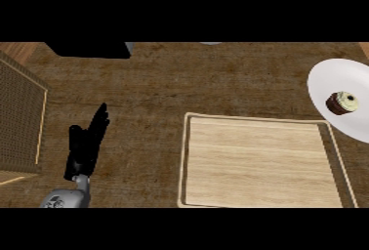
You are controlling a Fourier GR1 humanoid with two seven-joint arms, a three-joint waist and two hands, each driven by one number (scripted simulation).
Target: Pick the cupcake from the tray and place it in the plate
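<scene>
Dark wood table (pixel 238 78) seen from above. Cupcake (pixel 343 103) observed upright on white plate (pixel 328 80), far right, outside tray (pixel 259 166). Tray bare inside. Placement judged done. Left hand (pixel 86 144) noted at lower left, fingers straight, released, nothing held, well apart from tray. Right hand not seen. Wicker box (pixel 20 122) at left edge. Remaining step judged: arm to be kept clear of plate, cupcake left undisturbed.

The plate (pixel 338 83) runs off the right edge, and the tray (pixel 189 161) is cut along the bottom. The basket (pixel 18 127) at left shows only partly.
</scene>
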